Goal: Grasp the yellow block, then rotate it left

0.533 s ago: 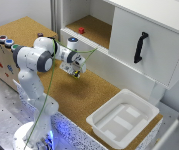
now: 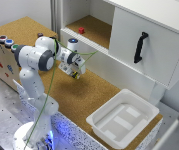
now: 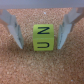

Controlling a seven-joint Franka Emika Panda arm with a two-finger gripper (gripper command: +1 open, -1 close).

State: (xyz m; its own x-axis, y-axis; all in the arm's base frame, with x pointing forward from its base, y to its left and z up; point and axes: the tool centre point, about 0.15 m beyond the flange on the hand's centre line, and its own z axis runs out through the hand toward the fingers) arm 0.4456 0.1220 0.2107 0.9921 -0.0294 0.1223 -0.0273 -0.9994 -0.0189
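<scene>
In the wrist view the yellow block (image 3: 42, 38) sits on the cork surface, a yellow-green cube with dark letters on its faces. It lies between the two fingers of my gripper (image 3: 40, 48). The left finger (image 3: 15, 32) and the right finger (image 3: 67, 32) each stand a small gap away from the block's sides, so the gripper is open around it. In the exterior view the gripper (image 2: 76, 74) points down at the cork table in front of the cabinet. The block shows just beneath the fingers there.
A small red block (image 2: 81, 30) lies on the open shelf of the white cabinet, whose door has a black handle (image 2: 140, 47). A white cylinder with a blue top (image 2: 72, 44) is part of the arm. A white tray (image 2: 123, 118) sits at the exterior view's right.
The gripper has come down slightly toward the cork surface. Nothing else has moved.
</scene>
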